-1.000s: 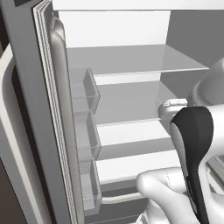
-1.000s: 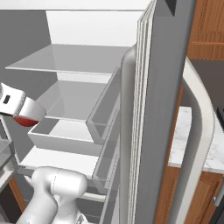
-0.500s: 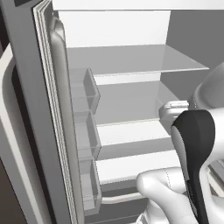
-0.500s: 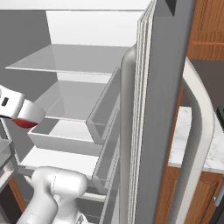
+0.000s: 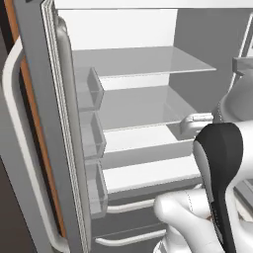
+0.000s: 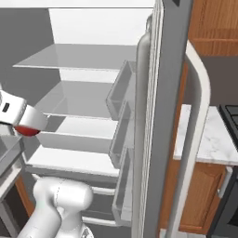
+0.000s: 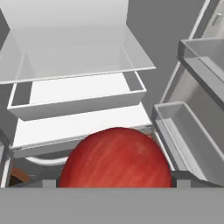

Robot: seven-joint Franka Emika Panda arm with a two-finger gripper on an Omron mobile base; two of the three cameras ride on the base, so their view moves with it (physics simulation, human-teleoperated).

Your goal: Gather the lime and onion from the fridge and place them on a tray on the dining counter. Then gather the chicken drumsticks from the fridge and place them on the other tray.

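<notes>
The fridge (image 5: 138, 59) stands with both doors swung open, its white shelves bare. My gripper (image 7: 114, 180) is shut on the onion (image 7: 116, 157), a dark-red ball that sits between the two fingertips at the bottom of the hand view. In the right base view the gripper (image 6: 25, 126) hangs at the far left, in front of the fridge (image 6: 83, 56), with the onion (image 6: 29, 132) showing red under the white hand. In the left base view the hand (image 5: 195, 123) is level with the middle shelf. The lime, the trays and the drumsticks are out of view.
The left door (image 5: 54, 123) with its curved white handle (image 5: 20, 148) and the right door (image 6: 162, 116) flank the arm, each lined with bins (image 6: 122, 93). Drawer handles (image 5: 133, 205) run below the shelves. A marble counter (image 6: 204, 135) lies beyond the right door.
The hand with the onion has shifted only slightly in front of the shelves. The fridge and its doors stand as before.
</notes>
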